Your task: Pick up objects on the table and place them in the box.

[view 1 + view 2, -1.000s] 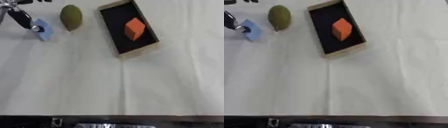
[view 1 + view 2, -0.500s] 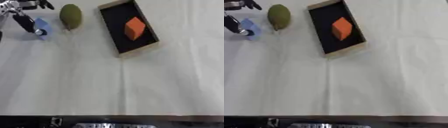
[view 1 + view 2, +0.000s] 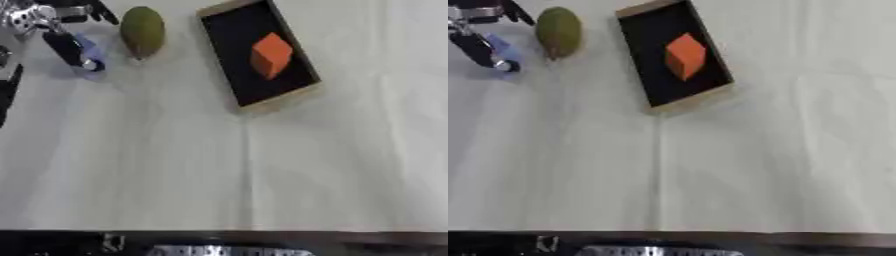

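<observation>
A small pale blue block (image 3: pixel 90 52) lies at the far left of the white table. My left hand (image 3: pixel 39 17) comes in from the upper left corner; one black finger (image 3: pixel 72 49) lies across the block, while the other fingers spread above it. Just right of it lies a green oval fruit (image 3: pixel 143 32), apart from the hand. The box (image 3: pixel 289 96), wood-rimmed with a black inside, sits tilted at the top centre and holds an orange block (image 3: pixel 270 55). My right hand shows in no view.
A white cloth (image 3: pixel 245 165) covers the table, with a crease running down the middle. A dark part of my left arm (image 3: pixel 7 95) shows at the left edge. The table's dark front edge (image 3: pixel 227 242) runs along the bottom.
My left hand has closed in over the blue block, and the block has shifted slightly up and to the right. The green fruit, box and orange block have stayed put.
</observation>
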Available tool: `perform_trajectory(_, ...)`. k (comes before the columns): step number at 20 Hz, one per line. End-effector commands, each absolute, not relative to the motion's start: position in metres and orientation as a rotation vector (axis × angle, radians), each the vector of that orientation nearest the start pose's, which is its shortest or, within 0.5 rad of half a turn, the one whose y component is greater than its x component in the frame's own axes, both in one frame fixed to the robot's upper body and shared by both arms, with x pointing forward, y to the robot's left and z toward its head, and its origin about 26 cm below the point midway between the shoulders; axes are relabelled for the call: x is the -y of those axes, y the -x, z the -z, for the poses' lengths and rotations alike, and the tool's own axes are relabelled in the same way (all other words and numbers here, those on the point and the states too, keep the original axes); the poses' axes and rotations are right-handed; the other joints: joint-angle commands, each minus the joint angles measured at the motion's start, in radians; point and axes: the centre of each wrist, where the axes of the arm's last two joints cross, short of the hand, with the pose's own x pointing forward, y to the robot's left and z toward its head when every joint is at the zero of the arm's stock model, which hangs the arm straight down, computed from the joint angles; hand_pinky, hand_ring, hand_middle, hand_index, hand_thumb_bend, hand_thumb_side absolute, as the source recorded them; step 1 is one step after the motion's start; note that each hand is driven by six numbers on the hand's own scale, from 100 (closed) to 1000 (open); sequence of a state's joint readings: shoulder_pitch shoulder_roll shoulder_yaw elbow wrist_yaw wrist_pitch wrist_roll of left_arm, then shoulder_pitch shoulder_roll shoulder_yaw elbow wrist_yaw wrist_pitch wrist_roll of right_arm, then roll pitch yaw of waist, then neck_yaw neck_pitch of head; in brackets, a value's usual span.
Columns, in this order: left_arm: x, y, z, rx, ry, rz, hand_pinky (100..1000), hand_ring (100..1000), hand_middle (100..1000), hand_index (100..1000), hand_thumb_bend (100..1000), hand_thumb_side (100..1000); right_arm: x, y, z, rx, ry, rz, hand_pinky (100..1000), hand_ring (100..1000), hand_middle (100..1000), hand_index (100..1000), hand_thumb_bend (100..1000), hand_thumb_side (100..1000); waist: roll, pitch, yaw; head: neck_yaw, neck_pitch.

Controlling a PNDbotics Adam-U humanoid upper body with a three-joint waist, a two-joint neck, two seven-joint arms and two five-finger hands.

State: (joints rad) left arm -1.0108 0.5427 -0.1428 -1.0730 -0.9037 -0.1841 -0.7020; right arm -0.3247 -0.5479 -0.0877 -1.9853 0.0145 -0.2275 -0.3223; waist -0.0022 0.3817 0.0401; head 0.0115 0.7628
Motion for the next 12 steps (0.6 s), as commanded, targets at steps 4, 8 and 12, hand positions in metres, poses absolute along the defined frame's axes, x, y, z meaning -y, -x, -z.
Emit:
perform_trajectory(4, -0.288, -0.449, -0.324, 1.339, -0.991, 1.646, 942, 909, 876, 923, 457, 100, 0.312, -0.295, -0.246, -3.524, -0.72, 0.282, 858, 801, 704, 886, 100, 623, 0.002, -0.025, 0.006, 0.001, -0.004)
perform_trajectory(8, -0.289, -0.444, -0.333, 1.327, -1.015, 1.666, 943, 914, 880, 924, 465, 100, 0.312, -0.295, -0.245, -3.526, -0.721, 0.283, 858, 802, 704, 886, 100, 623, 0.003, -0.031, 0.012, 0.003, -0.005)
perform_trajectory(12, -0.292, -0.444, -0.334, 1.3, -1.02, 1.687, 946, 918, 886, 918, 488, 100, 0.313, -0.294, -0.245, -3.527, -0.723, 0.282, 858, 802, 704, 886, 100, 622, 0.003, -0.035, 0.013, 0.012, -0.006)
